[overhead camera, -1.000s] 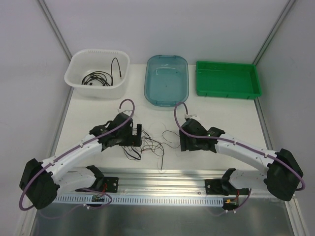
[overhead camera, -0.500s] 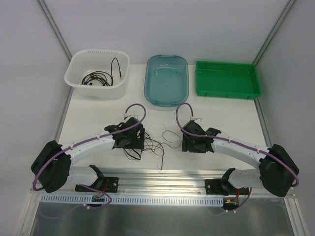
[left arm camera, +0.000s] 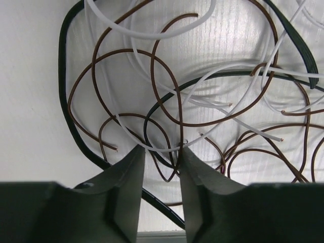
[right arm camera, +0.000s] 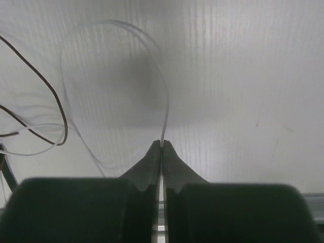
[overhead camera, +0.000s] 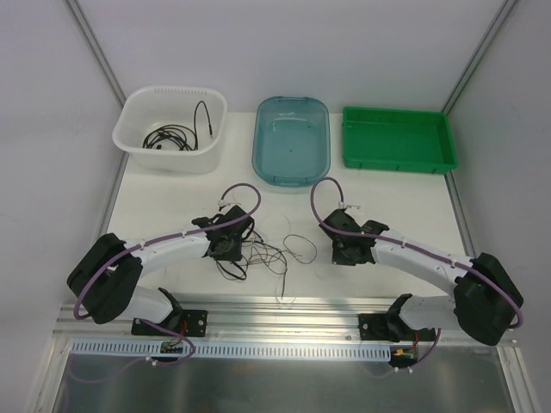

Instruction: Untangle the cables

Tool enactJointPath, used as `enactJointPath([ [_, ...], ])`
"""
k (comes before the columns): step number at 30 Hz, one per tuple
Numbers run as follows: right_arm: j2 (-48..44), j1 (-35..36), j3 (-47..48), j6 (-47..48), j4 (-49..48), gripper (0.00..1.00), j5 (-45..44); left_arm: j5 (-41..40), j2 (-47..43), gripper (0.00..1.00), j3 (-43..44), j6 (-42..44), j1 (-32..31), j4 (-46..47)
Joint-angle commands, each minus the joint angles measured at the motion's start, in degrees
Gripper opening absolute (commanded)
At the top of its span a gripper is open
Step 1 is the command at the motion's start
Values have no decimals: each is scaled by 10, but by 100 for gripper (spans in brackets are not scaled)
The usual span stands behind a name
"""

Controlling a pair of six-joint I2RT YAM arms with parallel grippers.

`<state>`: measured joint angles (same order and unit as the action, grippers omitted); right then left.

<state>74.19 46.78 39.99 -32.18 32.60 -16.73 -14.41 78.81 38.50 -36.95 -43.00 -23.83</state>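
Note:
The cables [overhead camera: 263, 255] lie tangled on the white table between the two arms: thin brown, white and black wires in overlapping loops. My left gripper [overhead camera: 238, 249] is down at the tangle's left edge. In the left wrist view its jaws [left arm camera: 161, 152] stand apart, with a brown loop [left arm camera: 174, 126] and a black wire [left arm camera: 152, 147] lying between the tips. My right gripper [overhead camera: 336, 251] is at the right side of the tangle. In the right wrist view the gripper [right arm camera: 162, 144] is shut on a thin white cable [right arm camera: 165, 101] that curls away in a loop.
A white basket [overhead camera: 138, 144] at the back left holds a black cable [overhead camera: 168, 136]. A blue translucent bin [overhead camera: 291, 176] sits at the back centre and a green tray [overhead camera: 396, 161] at the back right. A metal rail [overhead camera: 284, 311] runs along the near edge.
The left gripper has moved down onto the tangle and narrowed its jaws around the wires. The right gripper has edged right and closed on the white cable.

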Motion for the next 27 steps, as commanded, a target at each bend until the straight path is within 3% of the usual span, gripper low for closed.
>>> enactJointPath([
  [1, -63, -2, 63, 33, 95, 1, -84, 4, 25, 28, -4, -1, 13, 4],
  [4, -128, -6, 162, 94, 228, 1, -167, 9, 22, 24, -11, 0, 22, 3],
  [8, -169, -18, 330, 198, 317, 1, -232, 14, 26, 22, -15, 6, 31, 5],
  [12, -175, -21, 515, 285, 339, 1, -266, 16, 24, 21, -18, 7, 35, 5],
  [16, -196, -22, 591, 353, 272, 1, -264, 16, 21, 20, -20, 7, 35, 5],
  [20, -213, -22, 591, 409, 190, 1, -264, 18, 10, 20, -19, 8, 35, 5],
  [27, -201, -33, 587, 484, 76, 1, -349, 25, -25, 22, -19, 11, 35, 4],
])
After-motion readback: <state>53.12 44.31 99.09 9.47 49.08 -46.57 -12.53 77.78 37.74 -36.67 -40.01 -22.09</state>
